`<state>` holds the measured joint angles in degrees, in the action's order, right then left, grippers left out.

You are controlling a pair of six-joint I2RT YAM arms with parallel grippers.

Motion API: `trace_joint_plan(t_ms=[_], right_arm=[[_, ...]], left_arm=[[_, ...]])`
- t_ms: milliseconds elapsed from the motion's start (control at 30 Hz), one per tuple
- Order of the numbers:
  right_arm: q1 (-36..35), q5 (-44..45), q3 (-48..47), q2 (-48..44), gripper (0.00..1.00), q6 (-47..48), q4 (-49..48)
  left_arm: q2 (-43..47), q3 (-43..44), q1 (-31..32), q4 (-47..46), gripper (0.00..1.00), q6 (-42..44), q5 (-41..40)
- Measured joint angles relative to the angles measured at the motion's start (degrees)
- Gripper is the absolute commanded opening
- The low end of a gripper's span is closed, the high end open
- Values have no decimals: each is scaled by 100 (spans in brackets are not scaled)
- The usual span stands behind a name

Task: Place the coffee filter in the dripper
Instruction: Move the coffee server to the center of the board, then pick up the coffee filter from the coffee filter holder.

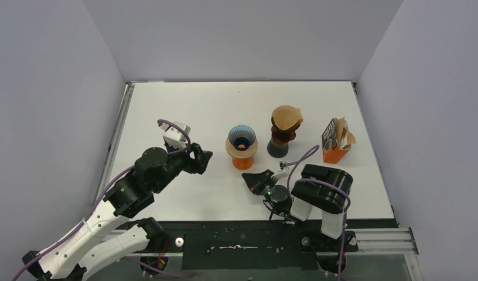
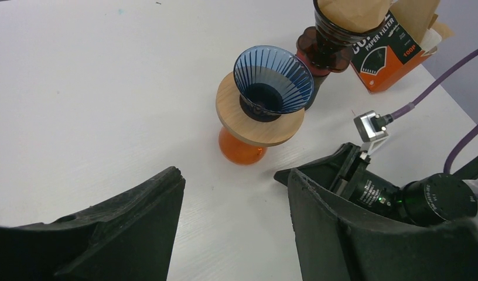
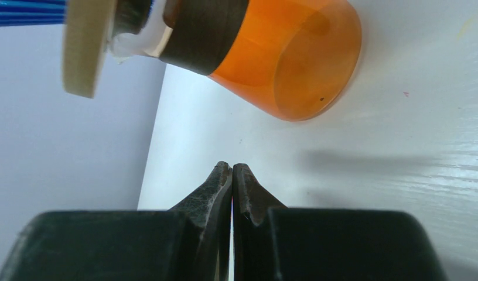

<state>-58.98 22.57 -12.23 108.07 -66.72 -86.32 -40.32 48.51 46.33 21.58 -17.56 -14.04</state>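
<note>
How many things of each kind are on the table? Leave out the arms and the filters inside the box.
Drippers: 2, blue dripper and brown dripper
Filter boxes: 1, orange box
Filters in a dripper: 1, paper filter in the brown one
Total: 4

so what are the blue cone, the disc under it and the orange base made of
Blue cone: tinted glass or plastic, ribbed and see-through. Disc: looks like pale wood, matte, faint grain. Orange base: glossy translucent glass or plastic; which, I cannot tell.
</note>
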Motion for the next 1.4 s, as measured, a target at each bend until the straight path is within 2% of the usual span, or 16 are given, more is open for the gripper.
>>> trace_joint_plan(t_ms=[167,400,667,933,1000,1200,1333,1400], right_arm=[[0,-37,380,-857,0,33,330],[0,22,564,-2579,0,291,1768],[13,374,490,-4920,0,1075,4360],[321,597,-413,-6255,2,2472,6572],[452,616,-713,-6369,6,2868,6909],[774,651,-1956,-6286,28,4280,7973],[831,752,-2863,-6037,53,5115,8478],[841,815,-3200,-5945,70,5414,8644]], left_arm=[[-13,0,-9,2,63,0,-94],[-111,0,-59,9,64,-4,-205],[-236,0,-317,7,68,-31,-192],[-407,0,-804,-90,71,-39,81],[-476,0,-868,-136,72,-48,125],[-970,210,-1130,-146,73,-168,319],[-1292,472,-1539,-149,74,-280,608],[-1488,640,-1818,-166,75,-332,791]])
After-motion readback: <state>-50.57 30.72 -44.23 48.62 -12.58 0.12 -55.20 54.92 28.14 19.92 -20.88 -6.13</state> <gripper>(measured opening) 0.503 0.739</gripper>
